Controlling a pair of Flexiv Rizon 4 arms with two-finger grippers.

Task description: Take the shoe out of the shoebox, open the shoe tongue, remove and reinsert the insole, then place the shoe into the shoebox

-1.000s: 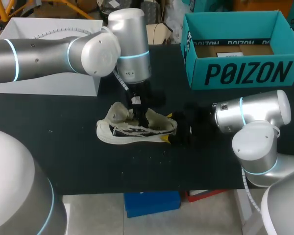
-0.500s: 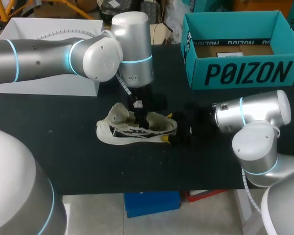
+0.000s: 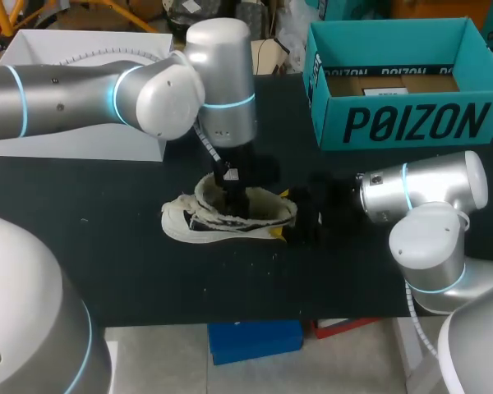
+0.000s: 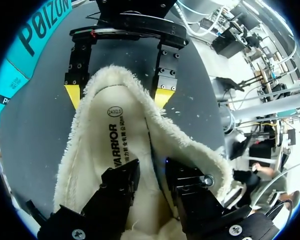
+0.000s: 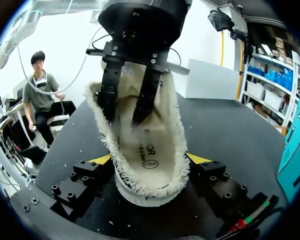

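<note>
Two end effectors divide the work. The right end effector (image 5: 150, 160) is spread wide, its yellow tips pressed against both sides of one end of the shoe (image 3: 255, 215), probably to pin it to the counter (image 3: 107, 246) near its middle. The left end effector (image 4: 152, 172) reaches down into the opening. Its fingers are partly open at the fleece-edged insole (image 5: 150, 145), which stands raised out of the shoe, so removal looks under way. The teal shoebox (image 3: 394, 123) sits at the far right corner.
</note>
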